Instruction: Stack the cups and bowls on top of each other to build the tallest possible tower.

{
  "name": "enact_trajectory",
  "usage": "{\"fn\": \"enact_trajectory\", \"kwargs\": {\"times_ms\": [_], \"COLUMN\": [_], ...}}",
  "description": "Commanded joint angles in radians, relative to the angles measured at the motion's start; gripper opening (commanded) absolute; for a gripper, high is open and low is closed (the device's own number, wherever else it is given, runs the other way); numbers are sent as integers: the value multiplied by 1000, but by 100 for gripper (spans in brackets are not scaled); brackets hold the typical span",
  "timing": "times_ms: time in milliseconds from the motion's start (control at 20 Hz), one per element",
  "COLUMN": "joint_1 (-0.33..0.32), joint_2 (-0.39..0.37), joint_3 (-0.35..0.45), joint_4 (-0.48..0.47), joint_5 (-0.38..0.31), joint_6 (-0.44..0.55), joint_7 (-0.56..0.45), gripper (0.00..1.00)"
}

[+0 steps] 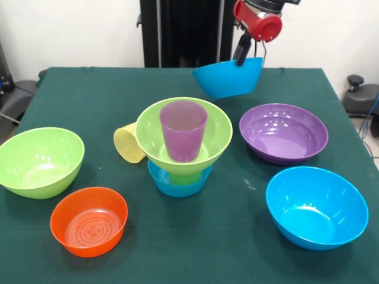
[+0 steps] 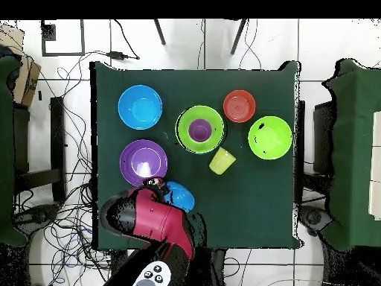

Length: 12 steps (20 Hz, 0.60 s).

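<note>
1. In the front view, the gripper (image 1: pixel 241 54) is seen at the far end of the table (image 1: pixel 195 236), just right of centre, hanging from the red and black arm (image 1: pixel 258 22) that enters from the top edge.
2. A blue bowl (image 1: pixel 228 78) is held by its rim at the gripper, clamped between the fingers, lifted clear of the cloth and tilted.
3. In the overhead view the same blue bowl (image 2: pixel 180 196) is partly covered by the arm (image 2: pixel 152 216), and the gripper (image 2: pixel 159 186) is seen at its rim.
4. The tower (image 1: pixel 182 148) stands near the table's middle, to the near left of the held bowl and well apart from it.
5. The tower is made up of a small blue bowl (image 1: pixel 177 183) at the bottom, a green cup (image 1: pixel 183 176) above it, a lime green bowl (image 1: pixel 183 133) on that, and a purple cup (image 1: pixel 183 130) standing upright inside the green bowl.
6. A yellow cup (image 1: pixel 128 142) is lying on its side just left of the tower, touching or nearly touching it; which cannot be told.
7. A wide purple bowl (image 1: pixel 283 132) is set on the cloth right of the tower, nearer than the held bowl.
8. A large blue bowl (image 1: pixel 316 207) is set at the near right.
9. A second lime green bowl (image 1: pixel 40 161) is set at the left, with a small orange bowl (image 1: pixel 89 220) near it at the front.
</note>
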Motion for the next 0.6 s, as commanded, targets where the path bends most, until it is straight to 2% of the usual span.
{"fn": "enact_trajectory", "kwargs": {"times_ms": [50,350,600], "joint_1": [-30,-29,-18], "joint_2": [-18,-23,-75], "joint_3": [125,130,112], "joint_4": [-74,-89,-119], "joint_5": [-74,-83,-100], "joint_6": [150,178,283], "joint_7": [-63,-55,-64], "gripper": [0,0,0]}}
